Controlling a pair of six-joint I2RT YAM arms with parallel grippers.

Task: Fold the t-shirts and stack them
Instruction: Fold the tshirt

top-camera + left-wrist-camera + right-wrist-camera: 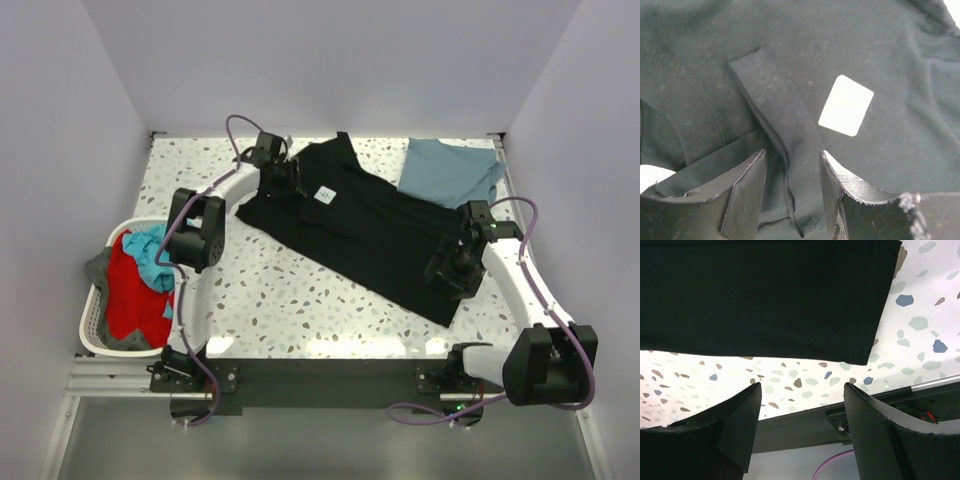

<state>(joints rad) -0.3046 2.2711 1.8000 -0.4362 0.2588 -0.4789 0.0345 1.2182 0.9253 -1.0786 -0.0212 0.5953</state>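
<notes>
I saw two t-shirts on the table (290, 300): one black t-shirt (370, 235) and one blue t-shirt (445, 172). The black t-shirt lay spread out flat and slanted. The blue one lay right next to its far right side. My left gripper (792, 159) was over the neck end of the black t-shirt, near its one white label (846, 105). Its two fingers were partly apart, with a small ridge of black cloth lying loose between them. My right gripper (802, 390) was at the black t-shirt's near bottom edge, fingers wide apart, holding nothing. One white basket (92, 335) sat well left of the black t-shirt, with red, teal and grey clothes inside.
</notes>
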